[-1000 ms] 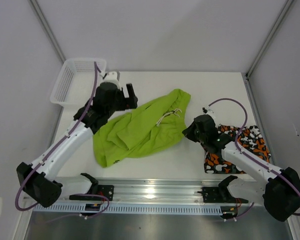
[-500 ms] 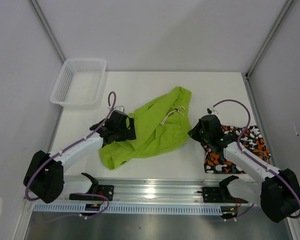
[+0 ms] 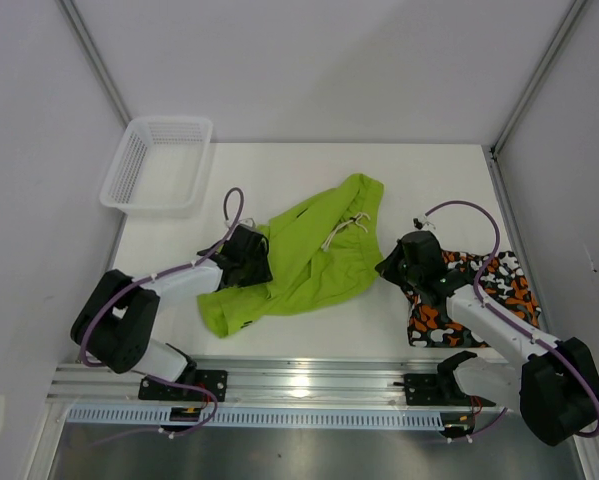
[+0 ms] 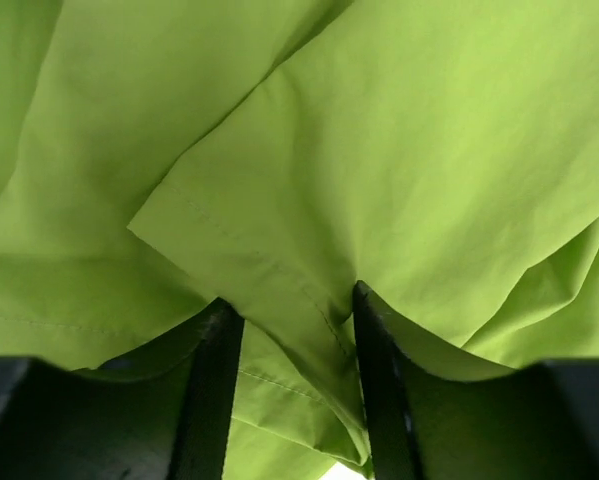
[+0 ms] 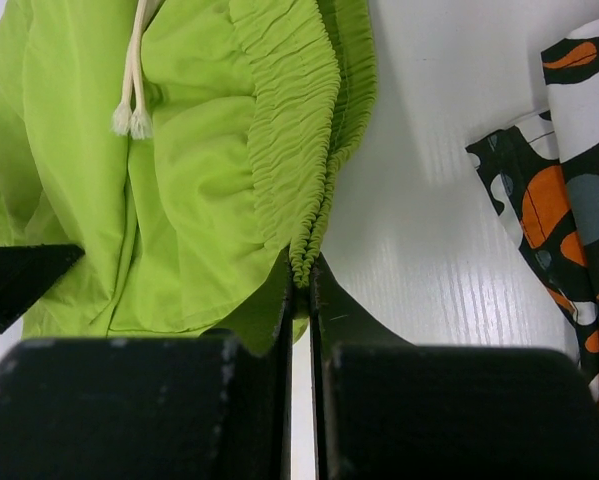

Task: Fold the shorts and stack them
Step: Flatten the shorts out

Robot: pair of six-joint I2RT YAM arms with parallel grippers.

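Observation:
The lime green shorts (image 3: 309, 260) lie crumpled in the middle of the table. My left gripper (image 3: 251, 262) sits low at their left edge. In the left wrist view its jaws (image 4: 291, 320) stand apart, with a fold of the green cloth (image 4: 399, 150) between them. My right gripper (image 3: 384, 265) is shut on the gathered waistband at the right edge of the green shorts (image 5: 199, 170); in the right wrist view the pinch shows at the gripper (image 5: 301, 280). The camouflage shorts (image 3: 479, 295) lie at the right, partly under the right arm, and show again as a patterned edge (image 5: 579, 200).
A white mesh basket (image 3: 159, 165) stands at the back left corner. The metal rail (image 3: 299, 385) with the arm bases runs along the near edge. A white drawstring (image 5: 131, 110) lies on the green shorts. Walls close in the table's sides.
My left arm has come down from beside the basket to the left edge of the green shorts, and its jaws have narrowed around a fold. The right gripper has barely moved.

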